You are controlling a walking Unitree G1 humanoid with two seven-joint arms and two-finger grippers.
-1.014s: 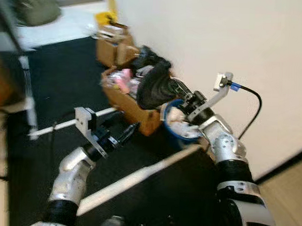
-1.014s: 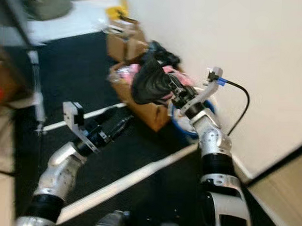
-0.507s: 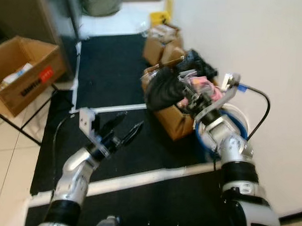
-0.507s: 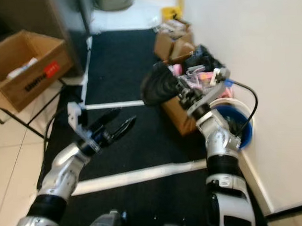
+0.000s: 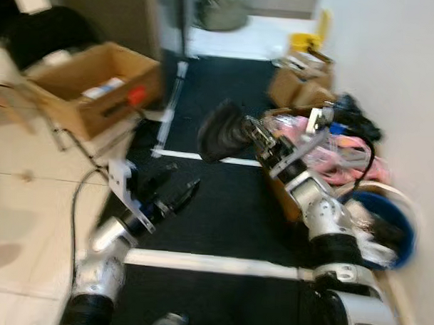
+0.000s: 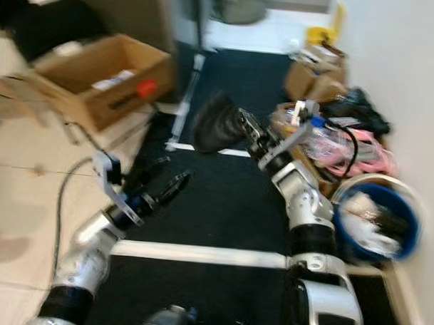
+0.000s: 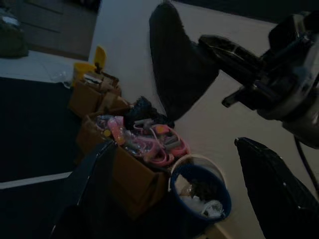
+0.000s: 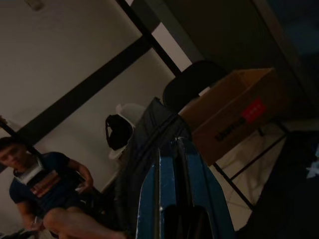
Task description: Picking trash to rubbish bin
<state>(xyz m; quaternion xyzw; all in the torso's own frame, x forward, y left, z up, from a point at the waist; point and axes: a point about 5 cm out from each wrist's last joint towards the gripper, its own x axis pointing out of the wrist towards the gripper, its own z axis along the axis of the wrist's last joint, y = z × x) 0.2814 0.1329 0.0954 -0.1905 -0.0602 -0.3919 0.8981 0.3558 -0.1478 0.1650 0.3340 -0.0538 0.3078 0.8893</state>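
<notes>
Above the mat, right pincer apparently grips black bag.

**Black bag held aloft; blue bin by the wall**

A black, crumpled plastic bag is held above the dark carpet, pinched between the closed fingers of the right gripper; its bulk is bunched and rounded, hanging out beyond the fingertips and well apart from the floor; in the right wrist view the same bag is seen draped over the two pressed-together fingers. A round blue rubbish bin with a pale rim is stood against the white wall, just beside an overfilled cardboard box; crumpled white and dark rubbish is seen inside it.
</notes>
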